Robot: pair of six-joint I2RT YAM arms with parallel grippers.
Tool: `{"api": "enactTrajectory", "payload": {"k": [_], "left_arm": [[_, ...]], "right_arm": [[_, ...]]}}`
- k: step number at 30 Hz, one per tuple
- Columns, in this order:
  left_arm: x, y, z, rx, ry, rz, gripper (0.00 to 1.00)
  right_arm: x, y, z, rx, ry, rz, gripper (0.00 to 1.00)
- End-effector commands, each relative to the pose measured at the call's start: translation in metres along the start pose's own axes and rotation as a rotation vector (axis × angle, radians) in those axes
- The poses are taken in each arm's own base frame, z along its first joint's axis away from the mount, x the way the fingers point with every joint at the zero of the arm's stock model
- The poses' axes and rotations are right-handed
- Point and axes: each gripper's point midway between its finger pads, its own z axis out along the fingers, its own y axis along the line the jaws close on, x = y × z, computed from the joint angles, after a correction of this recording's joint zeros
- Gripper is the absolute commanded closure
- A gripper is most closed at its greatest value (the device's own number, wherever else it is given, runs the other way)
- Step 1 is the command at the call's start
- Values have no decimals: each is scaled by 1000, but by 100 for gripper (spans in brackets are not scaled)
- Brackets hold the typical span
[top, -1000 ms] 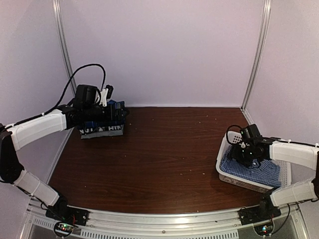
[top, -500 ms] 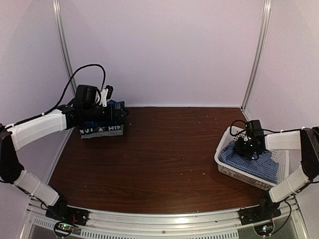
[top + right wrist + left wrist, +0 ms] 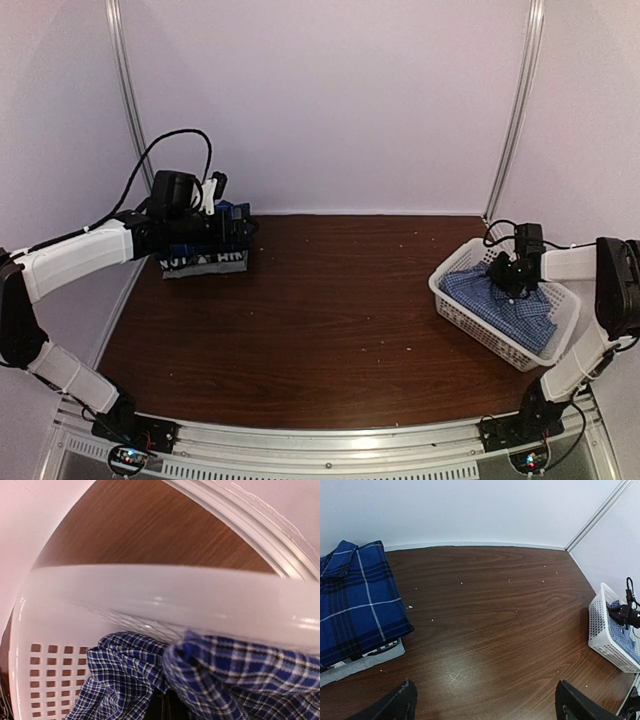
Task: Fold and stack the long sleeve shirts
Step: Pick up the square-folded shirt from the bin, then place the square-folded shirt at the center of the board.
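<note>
A blue-and-white check long sleeve shirt [image 3: 488, 300] lies crumpled in a white slatted basket [image 3: 470, 322] at the right. My right gripper [image 3: 512, 282] is down in the basket, shut on a bunch of that shirt's cloth [image 3: 125, 680]. Its dark fingers [image 3: 167, 709] barely show between the folds, under the basket's rim [image 3: 165, 587]. A folded dark blue plaid shirt [image 3: 355, 600] tops a small stack [image 3: 205, 262] at the back left. My left gripper [image 3: 487, 707] hovers beside the stack, open and holding nothing.
The basket [image 3: 606, 630] sits close to the right wall and its metal post [image 3: 515, 110]. Under the plaid shirt lies a grey-and-white folded piece [image 3: 367, 660]. Small crumbs dot the brown table [image 3: 330, 300].
My right gripper has shut on the check shirt and moved back and to the right. The basket has slid and turned with it. The left arm has not moved.
</note>
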Motion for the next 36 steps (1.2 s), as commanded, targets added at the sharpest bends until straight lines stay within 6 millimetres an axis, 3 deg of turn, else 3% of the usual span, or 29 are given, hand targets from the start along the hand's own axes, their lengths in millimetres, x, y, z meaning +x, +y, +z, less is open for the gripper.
{"api": "enactTrajectory", "payload": {"k": [1, 6, 12, 15, 18, 23, 28, 29, 32, 36], "left_arm": [[-3, 0, 0, -2, -14, 14, 2], [-1, 0, 1, 1, -9, 14, 2], [-2, -1, -1, 5, -13, 10, 2], [-3, -3, -1, 14, -13, 11, 2], [-4, -4, -1, 22, -17, 11, 2], [-7, -6, -3, 28, -25, 9, 2], [-11, -8, -4, 32, -36, 10, 2], [-11, -8, -5, 33, -38, 10, 2], [-15, -9, -7, 32, -48, 12, 2], [-22, -9, -11, 21, -73, 8, 2]], "right_arm": [[-41, 14, -10, -12, -109, -2, 100], [-55, 25, -23, -39, -146, -30, 100], [-38, 46, -40, -94, -104, -102, 100], [-50, 63, -62, -140, -141, -123, 100], [-74, 92, -97, -197, -206, -161, 100], [-111, 150, -161, -319, -326, -233, 100], [-125, 228, -230, -502, -424, -320, 100], [-130, 249, -252, -558, -455, -338, 100], [-127, 303, -302, -699, -511, -406, 100], [-107, 369, -371, -920, -548, -485, 100]]}}
